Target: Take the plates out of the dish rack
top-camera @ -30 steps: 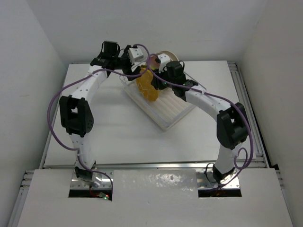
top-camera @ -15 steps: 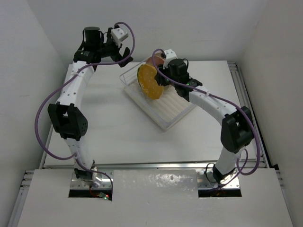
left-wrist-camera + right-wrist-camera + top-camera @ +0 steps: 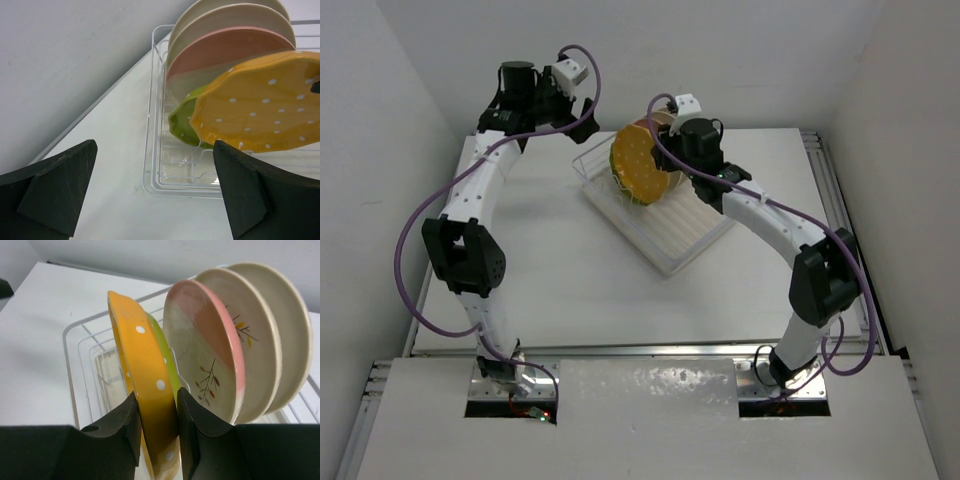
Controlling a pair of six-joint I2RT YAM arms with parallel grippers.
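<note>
One orange-yellow dotted plate (image 3: 142, 365), clenched by the right hand (image 3: 156, 420) at the dish rack (image 3: 685, 235), may snag the yellow-green plate (image 3: 182, 122) and slip; the left hand (image 3: 155, 170) gapes.

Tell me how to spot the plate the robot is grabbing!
Look at the white rack on the table's far side, where plates stand in a row. The end plate, pinched by the right end effector, is the one. It alone is orange with white dots; its green neighbour is dotted too, and the rest have no dots.
</note>
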